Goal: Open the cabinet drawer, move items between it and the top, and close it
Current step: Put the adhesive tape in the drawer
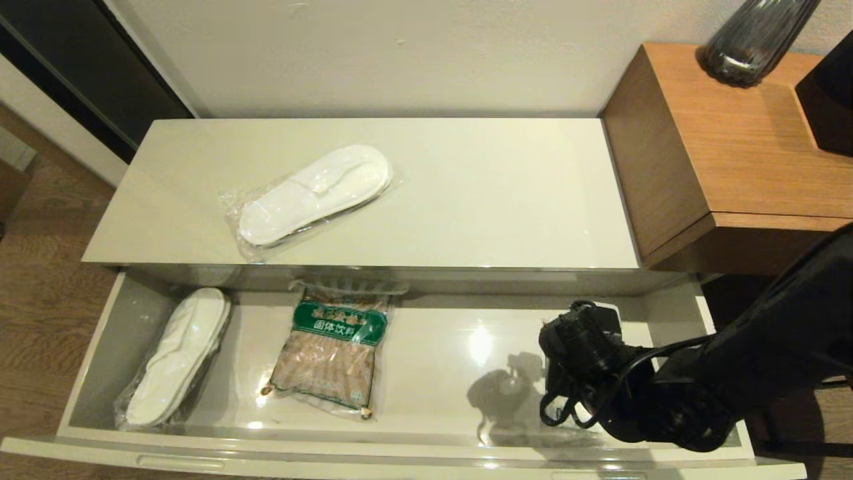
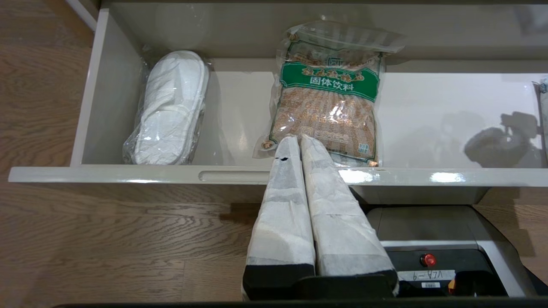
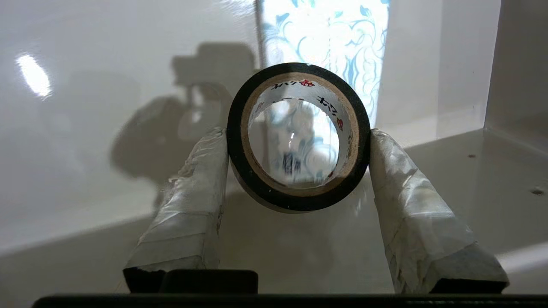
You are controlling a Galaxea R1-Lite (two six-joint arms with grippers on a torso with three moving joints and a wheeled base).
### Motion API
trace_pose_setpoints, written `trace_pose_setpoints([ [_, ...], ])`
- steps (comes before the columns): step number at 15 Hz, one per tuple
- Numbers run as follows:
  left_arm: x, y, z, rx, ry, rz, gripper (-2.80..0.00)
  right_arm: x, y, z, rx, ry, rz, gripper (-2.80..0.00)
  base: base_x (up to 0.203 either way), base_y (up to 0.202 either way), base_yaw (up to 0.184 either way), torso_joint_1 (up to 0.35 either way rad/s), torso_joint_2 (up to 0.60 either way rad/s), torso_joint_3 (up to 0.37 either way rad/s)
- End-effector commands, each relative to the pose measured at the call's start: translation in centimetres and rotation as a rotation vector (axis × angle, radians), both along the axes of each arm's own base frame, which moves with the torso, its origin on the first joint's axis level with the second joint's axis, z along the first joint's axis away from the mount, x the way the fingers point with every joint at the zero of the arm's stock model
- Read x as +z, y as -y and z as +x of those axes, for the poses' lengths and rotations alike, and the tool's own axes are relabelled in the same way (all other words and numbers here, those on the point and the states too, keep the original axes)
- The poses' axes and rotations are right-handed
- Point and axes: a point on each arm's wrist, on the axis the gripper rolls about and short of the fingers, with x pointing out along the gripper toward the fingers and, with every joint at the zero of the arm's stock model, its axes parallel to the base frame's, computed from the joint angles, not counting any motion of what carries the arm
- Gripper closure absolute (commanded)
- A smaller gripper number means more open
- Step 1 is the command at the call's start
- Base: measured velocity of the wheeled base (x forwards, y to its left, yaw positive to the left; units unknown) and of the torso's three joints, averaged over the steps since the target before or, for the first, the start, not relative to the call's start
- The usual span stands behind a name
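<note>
The cabinet drawer (image 1: 426,459) stands pulled open below the top (image 1: 493,193). One bagged pair of white slippers (image 1: 313,193) lies on the top, left of centre. A second pair (image 1: 176,353) (image 2: 171,107) lies at the drawer's left end. My right gripper (image 1: 580,340) (image 3: 297,133) is down inside the drawer's right part, shut on the black tape roll (image 3: 298,137), which is held roughly flat between its fingers. Just beyond it lies a white packet with a blue pattern (image 3: 325,34). My left gripper (image 2: 298,139) hangs in front of the drawer front, shut and empty.
A clear packet with a green label (image 1: 333,350) (image 2: 327,94) lies in the drawer, left of centre. The brown wooden side table (image 1: 733,153) with a dark vase (image 1: 753,40) stands right of the cabinet. The robot base (image 2: 428,239) sits below the drawer front, on wood flooring.
</note>
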Motion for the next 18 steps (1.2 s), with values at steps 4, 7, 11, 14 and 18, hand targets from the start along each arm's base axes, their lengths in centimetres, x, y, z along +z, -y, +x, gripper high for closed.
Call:
trace_pose_setpoints([
  [4, 0.0, 0.0, 0.0, 0.000, 0.000, -0.001, 0.00, -5.4, -0.5, 2.9, -0.085, 0.003, -0.080, 0.00, 0.000, 0.000, 0.000, 0.000, 0.00, 0.000],
  [7, 0.0, 0.0, 0.0, 0.000, 0.000, -0.001, 0.00, -7.3, -0.5, 5.0, -0.107, -0.003, -0.131, 0.00, 0.000, 0.000, 0.000, 0.000, 0.00, 0.000],
  [11, 0.0, 0.0, 0.0, 0.000, 0.000, 0.001, 0.00, -7.1, -0.3, 6.1, -0.100, 0.000, -0.151, 0.00, 0.000, 0.000, 0.000, 0.000, 0.00, 0.000],
  [14, 0.0, 0.0, 0.0, -0.002, 0.000, 0.001, 0.00, -6.7, -0.2, 5.9, -0.103, 0.006, -0.144, -2.80, 0.000, 0.000, 0.000, 0.000, 0.00, 0.000],
  [18, 0.0, 0.0, 0.0, -0.002, 0.000, 0.002, 0.00, -5.0, 0.4, 4.8, -0.098, 0.012, -0.130, -2.80, 0.000, 0.000, 0.000, 0.000, 0.00, 0.000],
])
